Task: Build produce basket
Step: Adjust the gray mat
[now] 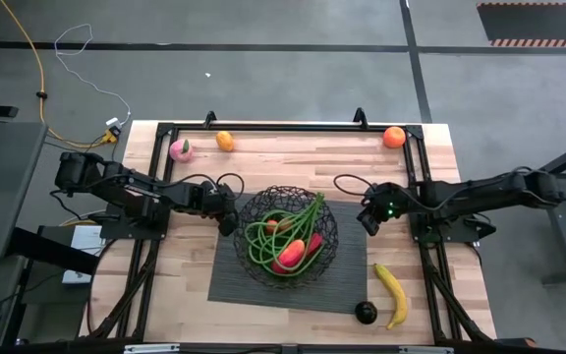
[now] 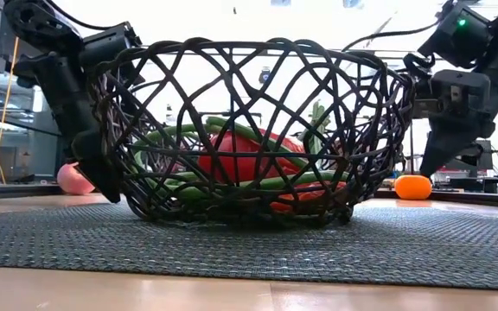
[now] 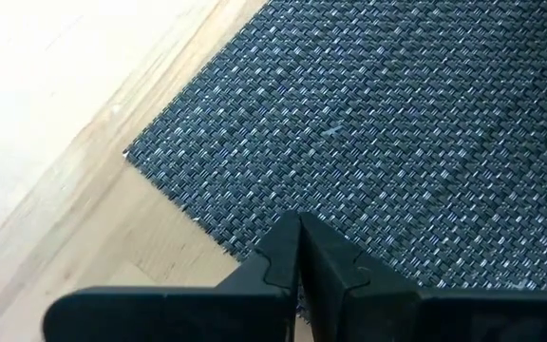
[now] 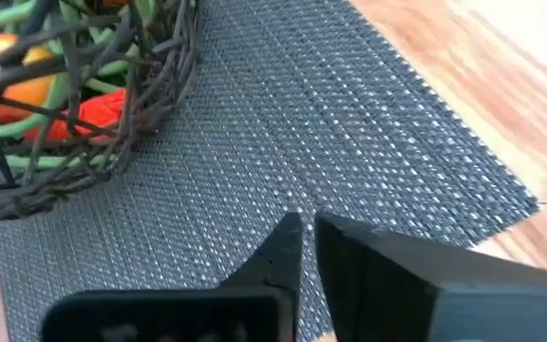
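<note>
Table: banana lengthwise front-to-back, basket upright.

Legible text, labels, brands, numbers, signs: none found on any item, the table, the arms or the room behind.

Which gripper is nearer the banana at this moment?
Right. The right gripper hangs shut beside the basket on the banana's side of the table. The left gripper, also shut, is on the basket's far side.
</note>
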`<state>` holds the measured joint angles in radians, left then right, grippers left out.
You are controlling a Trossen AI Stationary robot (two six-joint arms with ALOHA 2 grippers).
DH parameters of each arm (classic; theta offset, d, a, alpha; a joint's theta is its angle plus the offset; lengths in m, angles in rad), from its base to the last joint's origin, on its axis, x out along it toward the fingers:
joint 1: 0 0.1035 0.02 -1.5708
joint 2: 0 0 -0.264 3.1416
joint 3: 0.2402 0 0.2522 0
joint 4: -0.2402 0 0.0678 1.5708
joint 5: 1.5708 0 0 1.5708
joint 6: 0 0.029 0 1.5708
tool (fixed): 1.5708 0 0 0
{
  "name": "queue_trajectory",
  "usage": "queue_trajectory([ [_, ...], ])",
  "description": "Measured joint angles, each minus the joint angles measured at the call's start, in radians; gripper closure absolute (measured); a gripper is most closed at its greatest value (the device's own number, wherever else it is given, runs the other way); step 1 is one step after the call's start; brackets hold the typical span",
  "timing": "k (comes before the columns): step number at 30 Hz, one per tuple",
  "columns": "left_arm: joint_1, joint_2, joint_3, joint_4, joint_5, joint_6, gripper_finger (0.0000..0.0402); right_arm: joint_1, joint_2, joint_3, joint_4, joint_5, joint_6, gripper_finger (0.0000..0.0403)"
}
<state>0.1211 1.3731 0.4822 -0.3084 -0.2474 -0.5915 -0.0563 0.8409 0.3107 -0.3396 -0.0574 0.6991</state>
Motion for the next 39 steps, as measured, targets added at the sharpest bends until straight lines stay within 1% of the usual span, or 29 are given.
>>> queue_trajectory([
  [3,0.000,0.000,0.000,0.000,0.000,-0.008,0.0401,0.000,0.036,0.000,-0.005,0.008,-0.015,0.0384],
  [6,0.000,0.000,0.000,0.000,0.000,-0.017,0.0401,0.000,0.089,-0.002,0.003,0.031,-0.028,0.0399],
  [9,0.000,0.000,0.000,0.000,0.000,-0.043,0.0401,0.000,0.132,-0.002,0.053,0.055,-0.050,0.0398],
  [16,0.000,0.000,0.000,-0.001,0.001,-0.073,0.0401,0.000,0.245,-0.002,0.051,0.060,-0.070,0.0402],
  [20,0.000,0.000,0.000,-0.001,-0.001,-0.082,0.0401,-0.016,0.272,0.001,0.067,0.072,-0.094,0.0402],
  [27,0.028,0.000,0.001,0.002,-0.019,-0.063,0.0401,-0.118,0.276,0.002,0.069,0.128,-0.158,0.0403],
  [34,0.077,0.001,0.001,-0.002,-0.058,0.015,0.0401,-0.227,0.277,0.001,0.078,0.127,-0.208,0.0403],
  [39,0.133,0.001,0.000,-0.001,-0.071,0.027,0.0401,-0.293,0.278,-0.002,0.102,0.129,-0.235,0.0403],
])
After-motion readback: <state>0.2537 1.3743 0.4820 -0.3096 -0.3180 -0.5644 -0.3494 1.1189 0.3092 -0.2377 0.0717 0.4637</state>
